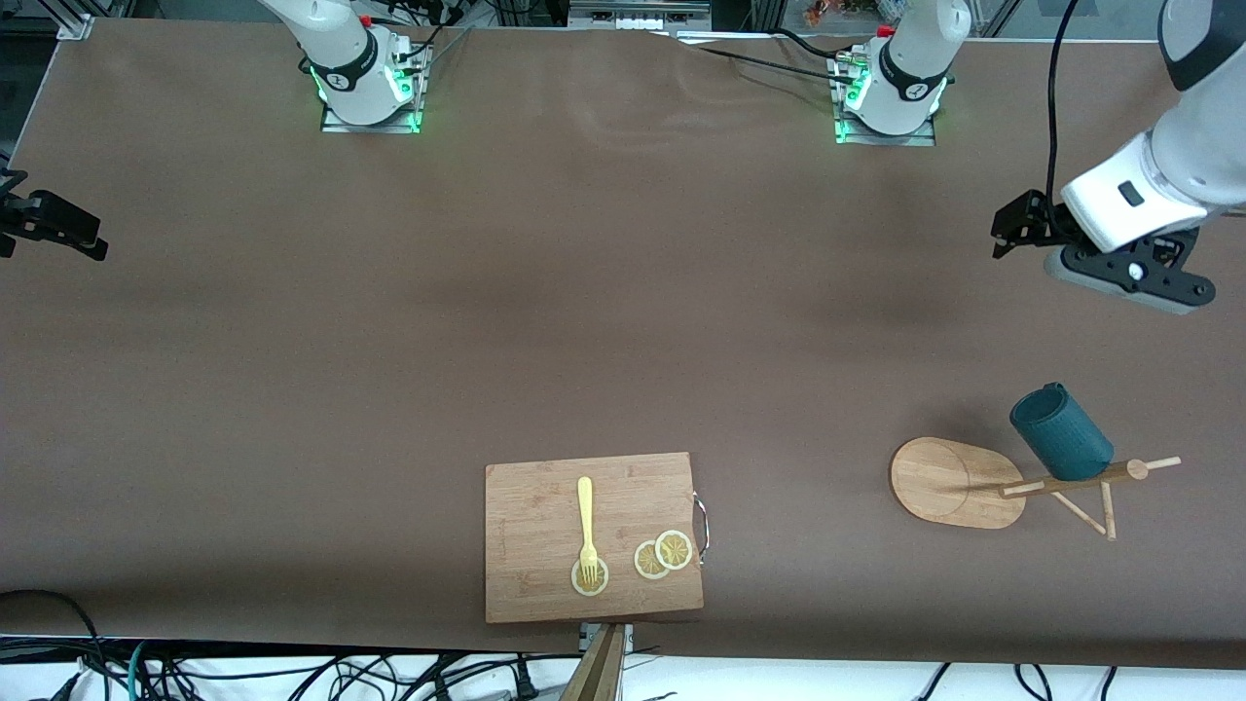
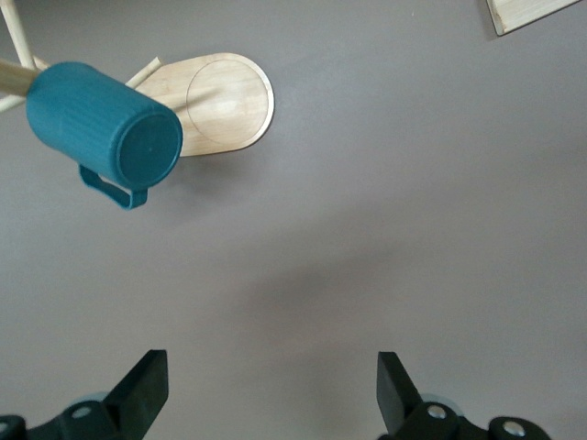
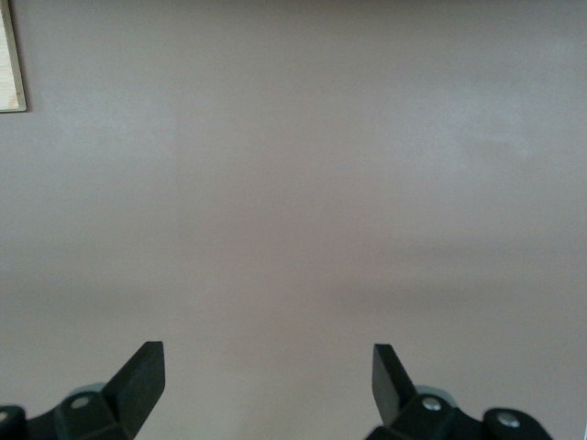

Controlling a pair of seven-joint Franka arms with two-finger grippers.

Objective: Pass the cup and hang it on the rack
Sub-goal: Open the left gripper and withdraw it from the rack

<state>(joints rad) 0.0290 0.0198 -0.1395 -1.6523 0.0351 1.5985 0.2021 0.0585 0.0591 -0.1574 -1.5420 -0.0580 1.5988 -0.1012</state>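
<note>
The dark teal cup (image 1: pixel 1059 435) sits tilted on a peg arm of the bamboo rack (image 1: pixel 949 482), off the table, toward the left arm's end. In the left wrist view the cup (image 2: pixel 101 133) shows its flat bottom and handle, beside the rack's oval base (image 2: pixel 225 101). My left gripper (image 1: pixel 1020 226) hangs open and empty in the air, apart from the cup and rack; its own view shows only bare table between the fingers of the left gripper (image 2: pixel 271 394). My right gripper (image 1: pixel 58 229) waits open and empty over the right arm's end of the table, and the right gripper (image 3: pixel 266 390) sees plain table.
A rectangular wooden cutting board (image 1: pixel 592 535) with a metal handle lies near the front camera's edge, carrying a yellow fork (image 1: pixel 586 521) and lemon slices (image 1: pixel 663 555). Its corner shows in the left wrist view (image 2: pixel 532 11). Cables run along the table's front edge.
</note>
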